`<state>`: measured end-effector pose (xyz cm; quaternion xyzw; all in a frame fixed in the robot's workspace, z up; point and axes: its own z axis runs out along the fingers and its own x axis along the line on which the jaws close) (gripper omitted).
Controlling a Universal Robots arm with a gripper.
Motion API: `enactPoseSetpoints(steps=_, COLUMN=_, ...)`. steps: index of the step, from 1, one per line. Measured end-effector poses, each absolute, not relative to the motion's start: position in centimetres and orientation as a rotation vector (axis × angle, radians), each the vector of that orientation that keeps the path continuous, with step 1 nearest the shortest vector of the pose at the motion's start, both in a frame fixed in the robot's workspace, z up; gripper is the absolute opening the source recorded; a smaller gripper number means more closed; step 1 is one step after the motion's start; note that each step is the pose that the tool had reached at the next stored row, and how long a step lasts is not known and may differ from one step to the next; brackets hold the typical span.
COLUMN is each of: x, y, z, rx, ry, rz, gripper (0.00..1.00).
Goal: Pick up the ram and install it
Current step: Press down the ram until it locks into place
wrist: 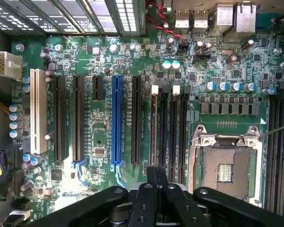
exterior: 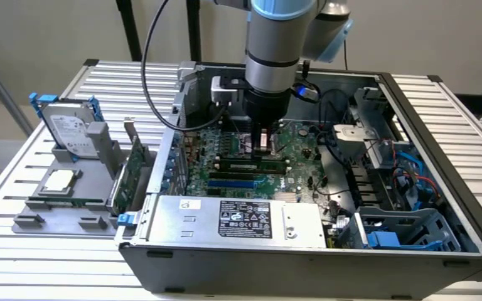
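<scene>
The open computer case (exterior: 442, 188) lies on its side on a slatted metal table (exterior: 442, 100), and everything else is placed from it. Inside it, the green motherboard (exterior: 224, 147) covers the floor, with a blue expansion slot (wrist: 116, 125) and an empty processor socket (wrist: 225, 165) on it. The grey power supply (exterior: 241, 219) sits along the case's near wall. Outside the case, toward the exterior view's left, a grey holder (exterior: 61, 219) carries a hard drive (exterior: 67, 128), a silver processor chip (exterior: 59, 182) and a green expansion card (exterior: 128, 175).

White-and-black labels on power supply (exterior: 239, 221) and one on upright hard drive (exterior: 67, 130), print too small to read; no legible text on motherboard (wrist: 109, 123)
</scene>
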<state>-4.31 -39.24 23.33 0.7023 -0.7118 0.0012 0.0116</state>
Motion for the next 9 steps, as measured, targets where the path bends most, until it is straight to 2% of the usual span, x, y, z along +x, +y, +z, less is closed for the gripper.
enactPoseSetpoints(steps=9, x=-4.35, y=-39.23, z=22.74, rx=2.192, ry=-2.222, rz=0.007, gripper=0.00)
